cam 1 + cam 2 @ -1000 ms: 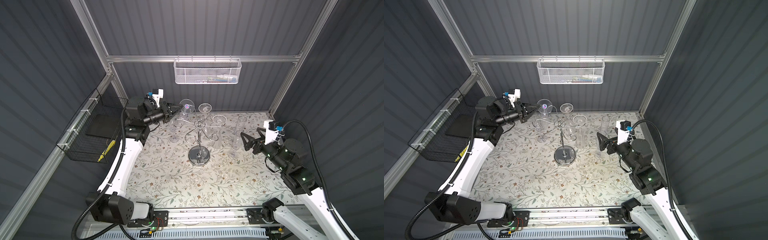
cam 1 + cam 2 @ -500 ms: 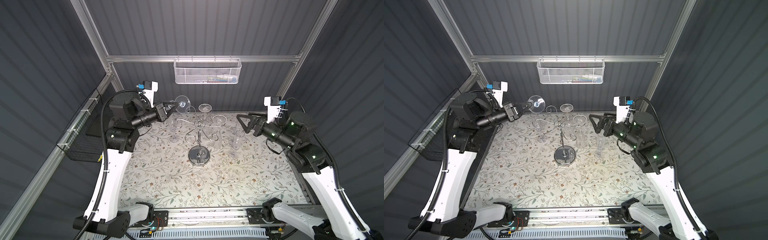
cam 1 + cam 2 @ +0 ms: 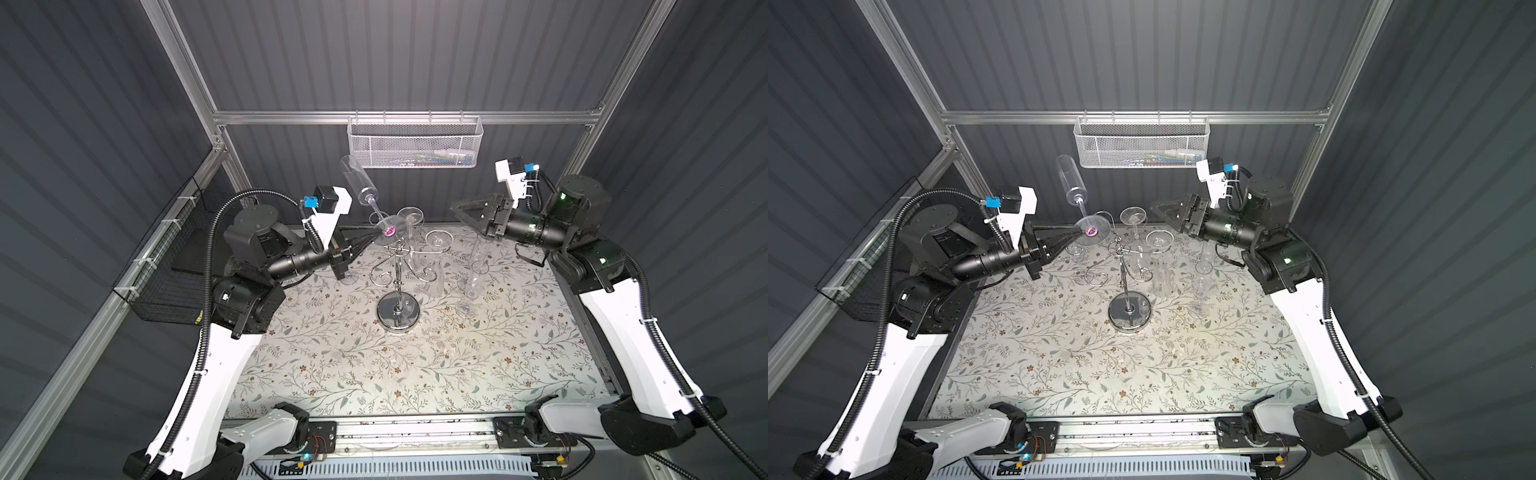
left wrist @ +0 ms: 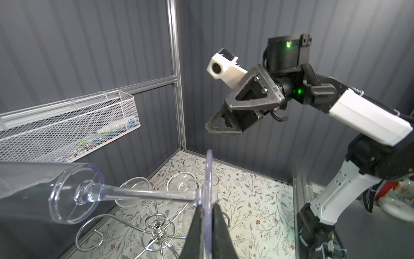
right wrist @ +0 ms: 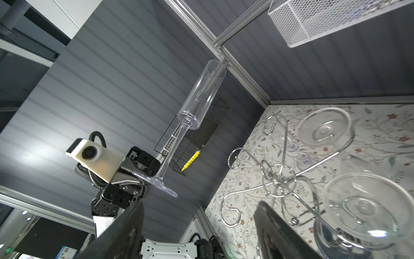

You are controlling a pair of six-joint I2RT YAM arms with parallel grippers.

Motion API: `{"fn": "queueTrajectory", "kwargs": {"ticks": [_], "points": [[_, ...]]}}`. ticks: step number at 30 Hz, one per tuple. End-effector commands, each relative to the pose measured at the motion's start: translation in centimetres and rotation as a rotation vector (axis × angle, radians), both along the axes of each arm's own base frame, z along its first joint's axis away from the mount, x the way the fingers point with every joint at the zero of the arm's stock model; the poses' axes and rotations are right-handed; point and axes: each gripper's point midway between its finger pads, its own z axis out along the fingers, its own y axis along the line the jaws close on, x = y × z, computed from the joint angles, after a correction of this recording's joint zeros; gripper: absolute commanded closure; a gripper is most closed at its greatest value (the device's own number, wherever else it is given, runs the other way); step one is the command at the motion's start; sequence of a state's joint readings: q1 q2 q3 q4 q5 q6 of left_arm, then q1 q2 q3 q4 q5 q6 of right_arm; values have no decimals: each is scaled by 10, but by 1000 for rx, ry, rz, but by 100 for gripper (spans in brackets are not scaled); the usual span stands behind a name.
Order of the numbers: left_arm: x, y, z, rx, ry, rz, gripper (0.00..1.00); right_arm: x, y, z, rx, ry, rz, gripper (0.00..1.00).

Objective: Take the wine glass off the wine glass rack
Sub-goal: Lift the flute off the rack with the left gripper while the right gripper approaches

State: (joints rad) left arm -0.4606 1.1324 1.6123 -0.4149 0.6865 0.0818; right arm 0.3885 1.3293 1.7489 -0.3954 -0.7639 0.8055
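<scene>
Your left gripper was clamped on the foot disc of the glass, seen close in the left wrist view. The glass was a clear, straight-sided flute on a long stem, with a small coloured sticker on the foot. It was off the rack, in the air over the rack's left-rear arms, tilted, its bowl toward the back wall. Two hung glasses sat foot-up just beside the held foot. A standing glass was on the table right of the rack. The right gripper hovered opposite, jaws apart and empty. The mesh basket hung behind the bowl.
</scene>
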Motion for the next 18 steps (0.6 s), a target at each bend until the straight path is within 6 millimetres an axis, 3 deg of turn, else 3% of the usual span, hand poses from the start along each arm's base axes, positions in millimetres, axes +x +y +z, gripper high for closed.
{"fn": "queueTrajectory", "kwargs": {"ticks": [1,10,18], "points": [[-17,-10,14,25,-232,-53,100,-21,15,16,52,18,129,24],[-31,-48,-10,135,-359,-141,100,-27,45,2,33,64,219,34],[-32,-64,-25,193,-398,-164,100,-31,58,-11,7,81,254,47]]}}
